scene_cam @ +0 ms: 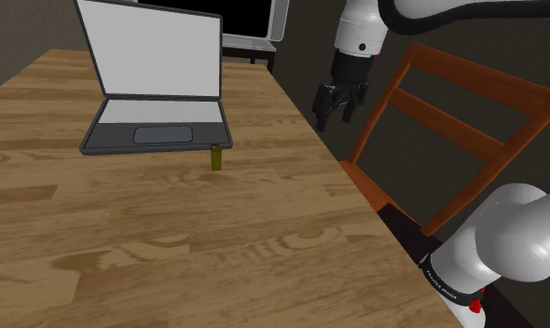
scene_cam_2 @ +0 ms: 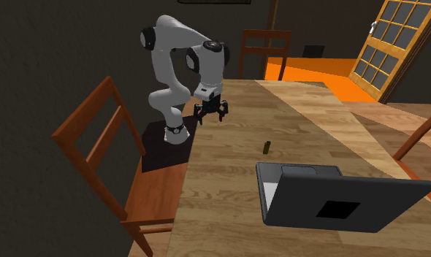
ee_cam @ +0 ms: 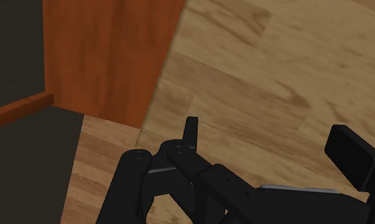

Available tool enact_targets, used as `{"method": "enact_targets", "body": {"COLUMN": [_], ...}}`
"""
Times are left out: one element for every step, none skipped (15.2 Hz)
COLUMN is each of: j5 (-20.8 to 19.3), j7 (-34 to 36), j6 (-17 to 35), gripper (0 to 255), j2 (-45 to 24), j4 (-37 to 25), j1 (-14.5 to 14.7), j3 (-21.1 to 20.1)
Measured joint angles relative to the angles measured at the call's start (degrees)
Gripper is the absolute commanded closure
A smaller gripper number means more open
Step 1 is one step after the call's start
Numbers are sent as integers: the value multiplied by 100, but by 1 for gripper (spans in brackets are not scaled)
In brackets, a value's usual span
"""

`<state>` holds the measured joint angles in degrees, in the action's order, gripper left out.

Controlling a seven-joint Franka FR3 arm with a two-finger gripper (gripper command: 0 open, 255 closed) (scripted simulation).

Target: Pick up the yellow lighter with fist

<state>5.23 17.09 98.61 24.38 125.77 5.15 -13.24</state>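
A small olive-yellow lighter (scene_cam: pixel 215 158) stands upright on the wooden table (scene_cam: pixel 124 242), just off the front corner of the open laptop. From across the table, the lighter (scene_cam_2: pixel 267 147) stands between the laptop and the arm. My black gripper (scene_cam: pixel 336 112) hangs over the table's edge beside the chair, well to the shoulder view's right of the lighter and higher up. The gripper (scene_cam_2: pixel 211 113) is open with nothing in it. In the wrist view the gripper (ee_cam: pixel 272 143) has its fingers (ee_cam: pixel 191 130) apart above bare wood at the table's edge.
An open grey laptop (scene_cam: pixel 157 84) sits on the table behind the lighter. A reddish wooden chair (scene_cam: pixel 441 121) stands against the table edge under the arm. Another chair (scene_cam_2: pixel 264 50) is at the table's far end, near an orange floor and a glazed door (scene_cam_2: pixel 397 44).
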Motion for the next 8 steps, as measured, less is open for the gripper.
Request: {"method": "enact_targets", "body": {"j5": [20, 40, 51, 31, 32, 12, -10, -37], "j7": [132, 255, 377, 494, 615, 747, 872, 1017], "j6": [54, 134, 220, 289, 324, 399, 479, 564], "gripper": [0, 0, 0, 0, 0, 0, 0, 0], "j2": [-171, -303, -454, -686, -828, -1017, -1197, -1373], "j4": [-138, -210, -296, -479, -604, -737, -854, -963], "j1": [24, 50, 72, 79, 102, 125, 148, 182], "j3": [-94, -180, -264, -343, -417, -503, -579, -666]}}
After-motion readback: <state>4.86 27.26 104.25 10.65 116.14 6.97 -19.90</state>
